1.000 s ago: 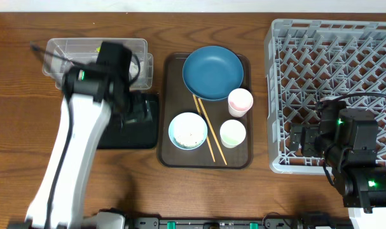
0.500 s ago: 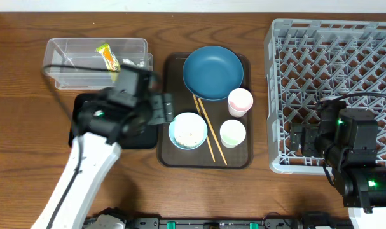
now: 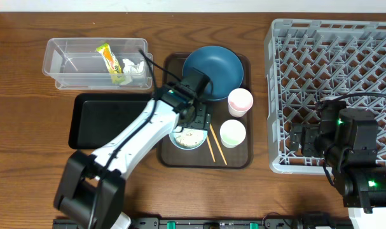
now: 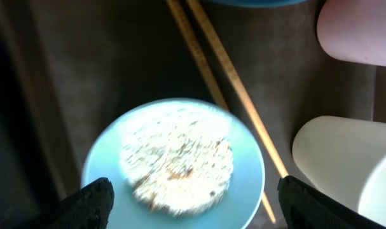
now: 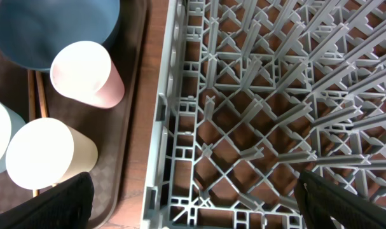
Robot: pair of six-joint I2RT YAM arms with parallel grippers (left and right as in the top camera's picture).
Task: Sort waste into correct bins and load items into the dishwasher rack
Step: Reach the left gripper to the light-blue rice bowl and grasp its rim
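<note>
Light blue bowl [image 4: 248, 170] sits beneath left gripper [image 4: 196, 202].

Seen from above, the fixed camera looks straight down on the whole table [image 3: 27, 127], far edge at the top of frame. The tray [image 3: 241, 152] sits mid-frame and the rack [image 3: 332, 57] at the right edge. The left wrist camera hangs close over the tray's near left corner, facing down on the bowl [image 4: 243, 181], chopsticks [image 4: 224, 70], pink cup [image 4: 361, 28] and pale cup [image 4: 345, 159]. The right wrist camera, set farther off, faces down across the tray's right edge and the rack's left wall. Both wrist views share the two cups and the chopsticks.
</note>
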